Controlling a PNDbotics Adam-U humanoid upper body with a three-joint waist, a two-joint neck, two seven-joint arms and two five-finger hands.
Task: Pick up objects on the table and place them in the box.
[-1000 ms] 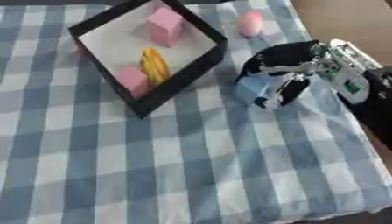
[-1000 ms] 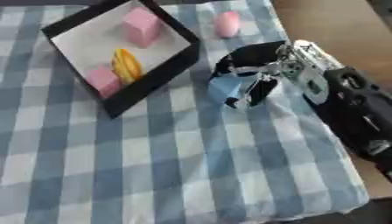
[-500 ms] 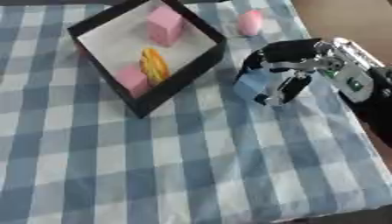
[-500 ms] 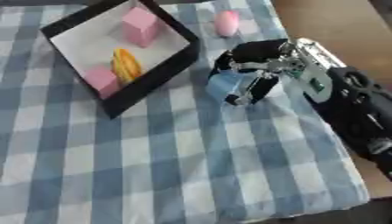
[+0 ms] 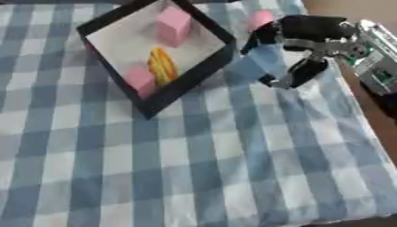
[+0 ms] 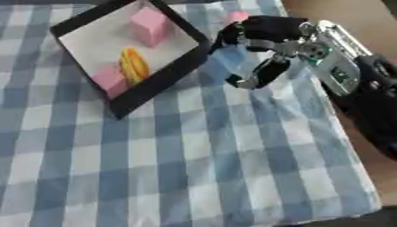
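A cloth [image 5: 194, 168] covers the table, and on it, toward the far left, sits a box [image 5: 208, 70] turned cornerwise. Inside the box lie three things: a block [image 5: 173, 25] at the far side, a banana-shaped piece [image 5: 161, 66] in the middle, and a second block [image 5: 140, 80] nearer, against the box's left wall. To the right of the box, just beside its right corner, the right hand [image 5: 298, 42] reaches in from the right edge, fingers curled down toward the cloth. Behind the hand, at the far edge of the cloth, lies a small rounded thing [image 5: 260, 18], partly hidden by the fingers
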